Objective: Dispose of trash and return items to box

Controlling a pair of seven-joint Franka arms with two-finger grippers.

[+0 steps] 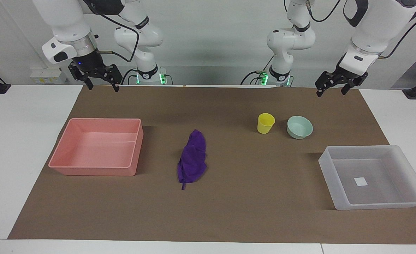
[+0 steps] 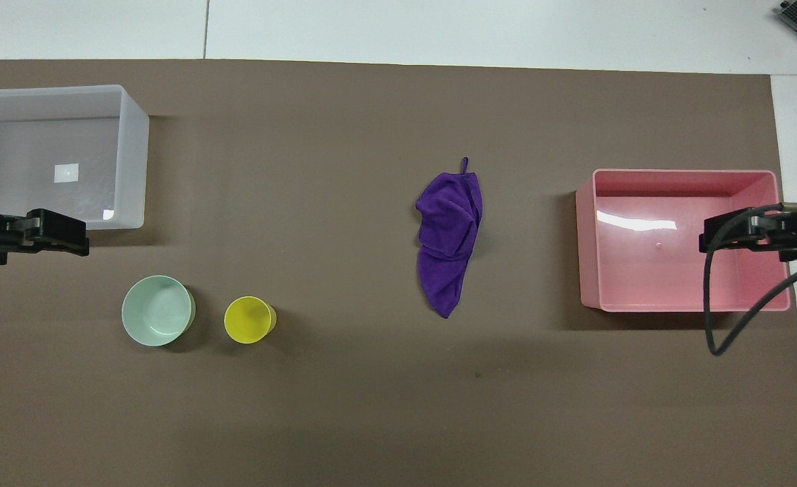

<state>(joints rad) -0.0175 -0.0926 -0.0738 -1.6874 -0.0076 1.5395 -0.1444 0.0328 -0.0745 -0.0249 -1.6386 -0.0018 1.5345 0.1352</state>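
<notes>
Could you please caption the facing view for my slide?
Purple cloth, yellow cup and mint bowl lie between pink tray and translucent box.

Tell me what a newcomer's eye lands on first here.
The deep-purple cloth lies crumpled mid-mat, between the pink tray and the yellow cup. The cup stands beside the mint-green bowl, both nearer the robots than the translucent box. The left gripper and right gripper hang open, waiting.

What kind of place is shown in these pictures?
Probably a robotics lab. Two arms on fixed bases stand at a white table covered by a brown mat, with a clear box and a pink tray laid out.
</notes>
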